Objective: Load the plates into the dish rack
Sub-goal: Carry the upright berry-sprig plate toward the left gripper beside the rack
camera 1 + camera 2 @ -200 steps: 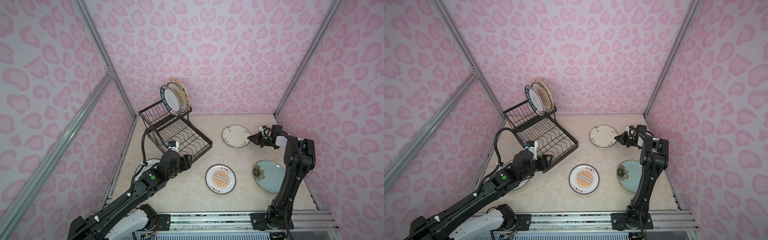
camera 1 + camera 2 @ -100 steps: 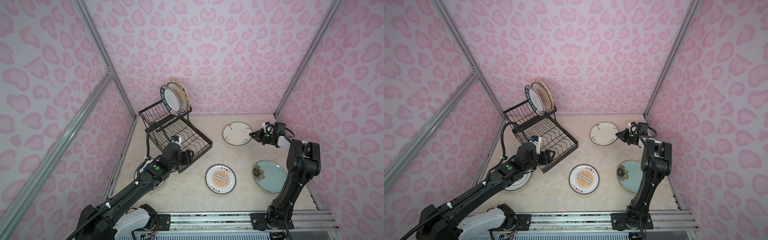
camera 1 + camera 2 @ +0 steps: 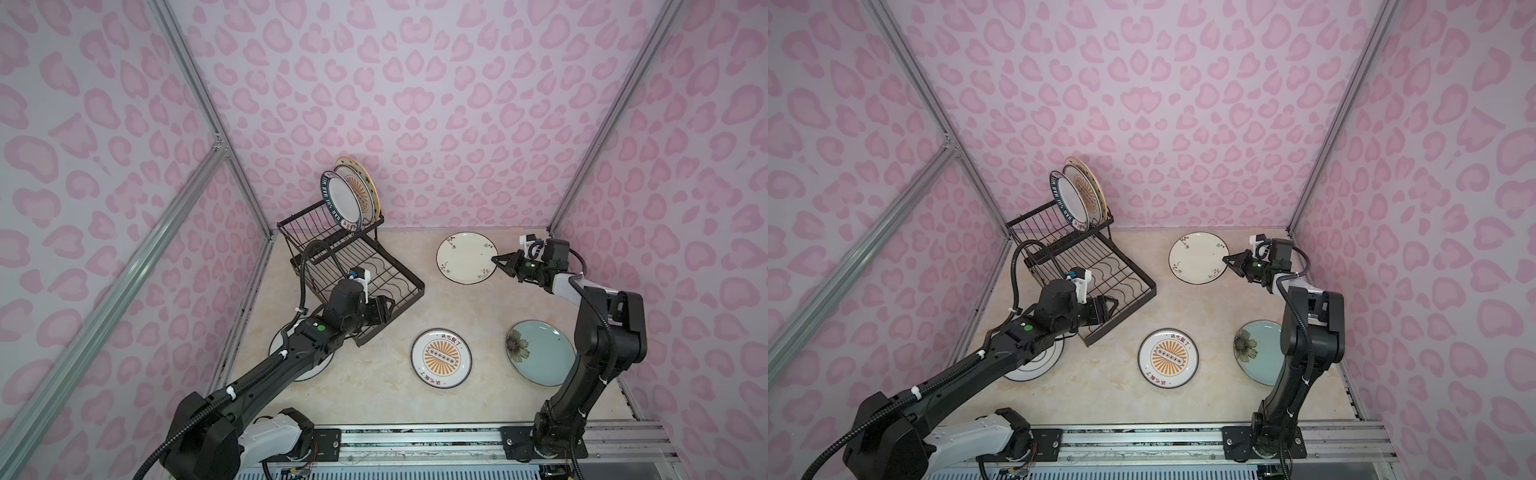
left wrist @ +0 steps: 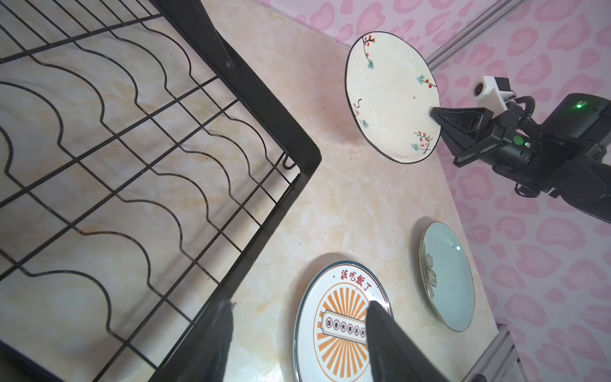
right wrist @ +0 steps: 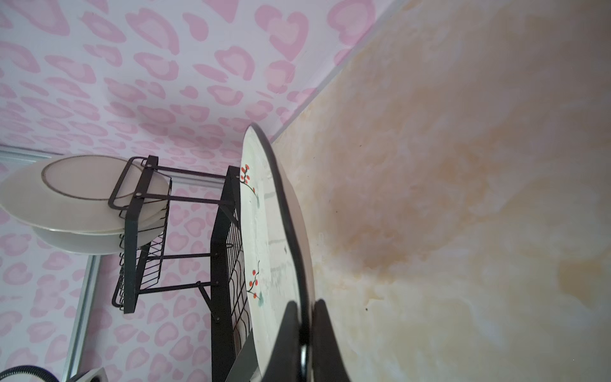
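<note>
My right gripper (image 3: 496,261) (image 5: 305,307) is shut on the rim of a white floral plate (image 3: 466,257) (image 5: 264,231), held tilted off the table at the back right. My left gripper (image 3: 388,309) (image 4: 297,306) hangs open and empty over the near corner of the black wire dish rack (image 3: 365,274) (image 4: 132,132). Three plates (image 3: 349,195) stand upright in the rack's raised tier. An orange sunburst plate (image 3: 441,358) and a pale blue-green plate (image 3: 540,353) lie flat on the table. Another white plate (image 3: 1034,365) lies partly hidden under my left arm.
Pink patterned walls (image 3: 415,104) enclose the marble table (image 3: 457,303) on three sides. The rack's flat tray with wavy wires (image 4: 99,148) holds nothing. The right arm's upright links (image 3: 598,345) stand over part of the blue-green plate.
My right gripper has raised the floral plate and carried it slightly toward the back and left. My left arm has reached forward over the rack's near corner.
</note>
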